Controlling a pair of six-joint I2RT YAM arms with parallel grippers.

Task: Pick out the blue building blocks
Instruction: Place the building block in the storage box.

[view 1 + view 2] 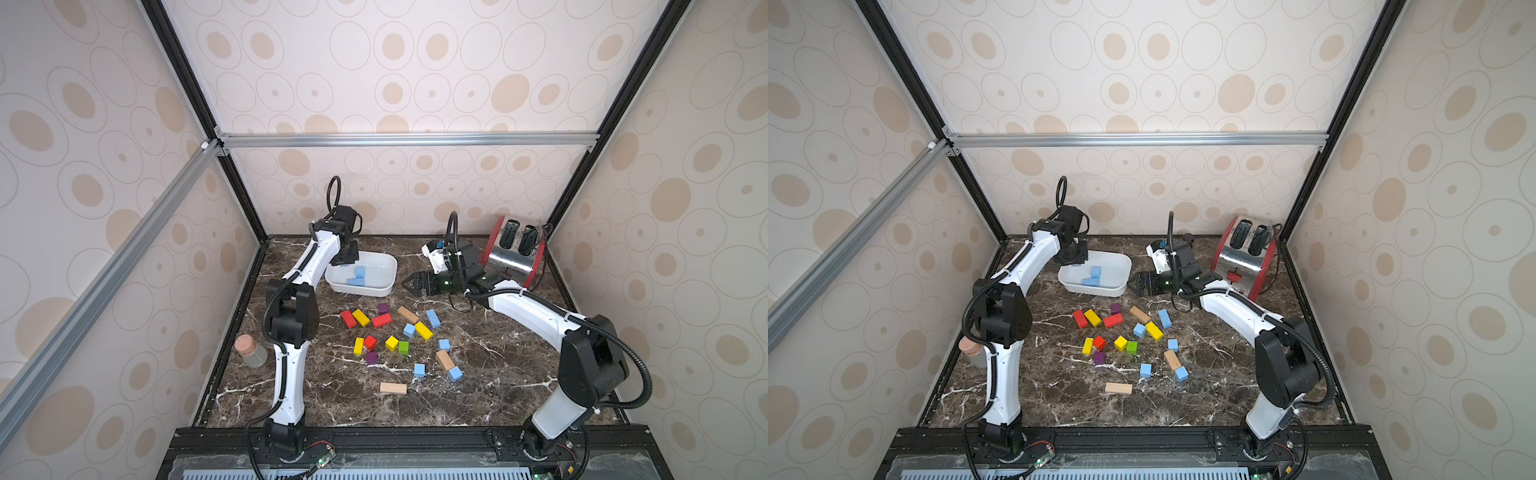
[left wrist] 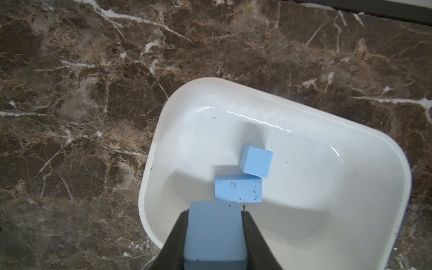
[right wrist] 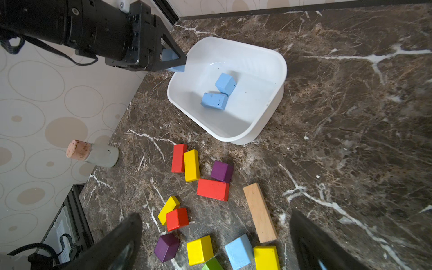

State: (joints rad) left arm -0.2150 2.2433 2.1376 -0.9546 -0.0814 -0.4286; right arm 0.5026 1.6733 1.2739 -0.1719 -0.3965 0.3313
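Note:
A white tub (image 1: 386, 266) at the back of the marble table holds two blue building blocks, a cube (image 2: 256, 161) leaning on a brick (image 2: 238, 189). My left gripper (image 2: 215, 211) hangs over the tub's left end, shut on a third blue block (image 2: 215, 231); the right wrist view shows it there too (image 3: 180, 60). Several more blue blocks lie loose among the coloured ones, such as a brick (image 1: 433, 318) and cubes (image 1: 409, 330) (image 1: 419, 370) (image 1: 455, 373). My right gripper (image 1: 405, 284) hovers just right of the tub, open and empty, above the block pile (image 3: 216, 219).
Red (image 1: 381, 320), yellow (image 1: 423, 330), green (image 1: 403, 347), purple (image 1: 372, 358) and tan (image 1: 393, 388) blocks are scattered mid-table. A red and steel toaster (image 1: 513, 253) stands at the back right. A cork-stoppered jar (image 1: 250, 351) sits by the left edge, beside my left arm.

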